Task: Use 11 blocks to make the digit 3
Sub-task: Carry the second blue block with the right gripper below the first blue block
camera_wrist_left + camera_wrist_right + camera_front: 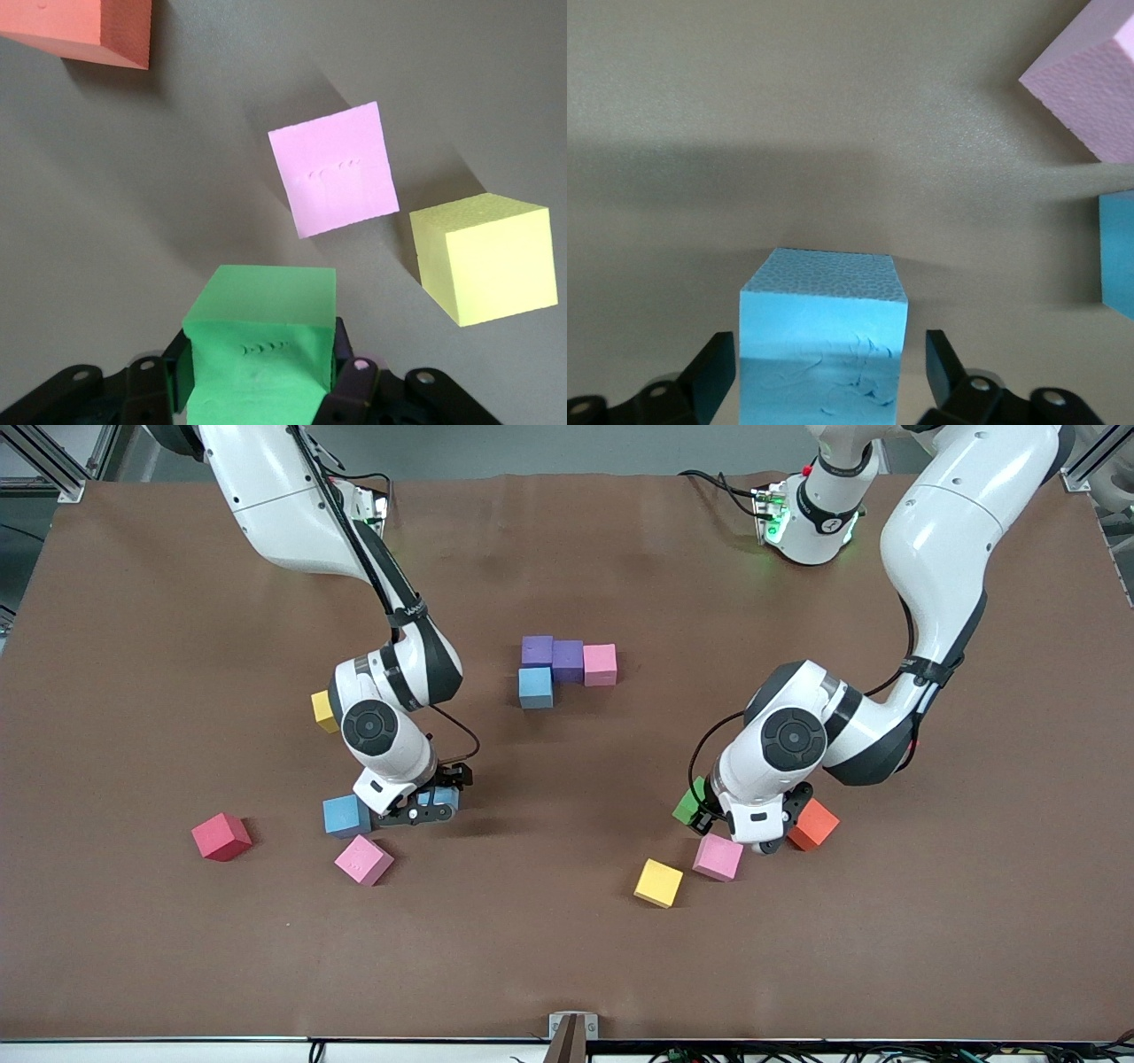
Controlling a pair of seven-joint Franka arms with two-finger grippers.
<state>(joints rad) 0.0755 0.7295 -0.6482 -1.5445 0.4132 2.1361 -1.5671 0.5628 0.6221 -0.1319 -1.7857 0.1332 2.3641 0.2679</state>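
In the middle of the table (pixel 567 974), counting 12 o'clock as toward the robots' bases, four blocks touch each other: a purple cube (pixel 536 650), a second purple cube (pixel 568 661) at its 3 o'clock, a pink cube (pixel 600 664) at 3 o'clock of that one, and a blue cube (pixel 535 687) at 6 o'clock of the first purple one. The right gripper (pixel 432 802) is down low with its fingers (pixel 713 363) wide on both sides of a light blue cube (pixel 824 354), with small gaps showing. Just beside it at 9 o'clock sits another blue cube (pixel 345 816), with a loose pink cube (pixel 363 859) at 6 o'clock of that. A red cube (pixel 221 837) lies farther toward 9 o'clock. A yellow cube (pixel 324 710) peeks out from under the right arm. The left gripper (pixel 704 815) squeezes a green cube (pixel 261 345). Near it are an orange cube (pixel 812 825) at 3 o'clock, a pale pink cube (pixel 718 856) at 6 o'clock, and a bright yellow cube (pixel 658 882) at 7 o'clock.
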